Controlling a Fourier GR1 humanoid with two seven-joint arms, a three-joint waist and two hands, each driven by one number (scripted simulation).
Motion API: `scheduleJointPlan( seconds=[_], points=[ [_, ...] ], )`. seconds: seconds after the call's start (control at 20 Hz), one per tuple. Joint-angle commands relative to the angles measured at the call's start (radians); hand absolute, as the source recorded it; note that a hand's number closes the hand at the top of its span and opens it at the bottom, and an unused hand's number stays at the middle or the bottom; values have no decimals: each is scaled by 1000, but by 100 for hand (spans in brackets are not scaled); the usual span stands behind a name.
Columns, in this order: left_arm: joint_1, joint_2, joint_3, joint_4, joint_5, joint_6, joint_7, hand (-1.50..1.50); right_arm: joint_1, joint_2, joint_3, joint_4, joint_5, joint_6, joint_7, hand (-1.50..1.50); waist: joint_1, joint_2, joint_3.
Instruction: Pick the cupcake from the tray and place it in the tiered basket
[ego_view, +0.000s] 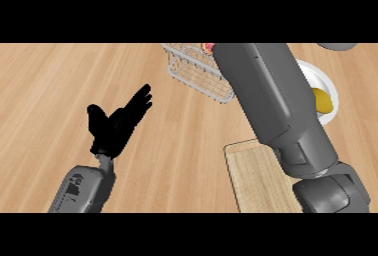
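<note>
A wire tiered basket (198, 75) stands at the upper middle of the counter. At its far rim a small pink and red bit (209, 48) shows, possibly the cupcake, mostly hidden by my right forearm (273, 105). That forearm reaches up over the basket's right side, and its hand lies beyond the top of the view. The wooden tray (255, 182) sits at the lower right, partly under the forearm, with nothing visible on its bare part. My left hand (118, 125) rests open at the left, fingers up, away from the basket.
A white plate (323, 80) with a yellow item (323, 100) lies right of the forearm. A grey object (339, 46) peeks in at the top right corner. Wood-grain counter (66, 85) spreads to the left.
</note>
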Motion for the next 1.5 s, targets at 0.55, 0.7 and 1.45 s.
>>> scheduleJointPlan(
  seconds=[0.55, 0.7, 1.45],
  points=[
    [122, 19, 40, -32, -7, 37, -20, 0, -136, 3, -87, 189, 223, -375, 258, -150, -117, -50, 0],
    [88, 37, 76, 1, 21, 20, 2, 0, -73, 3, -1, 102, 211, -309, 339, -150, -148, -61, 1],
    [168, 69, 128, -17, 19, 47, -20, 0, 324, 4, 324, -555, 6, 36, 390, -150, -249, -102, 4]
  ],
)
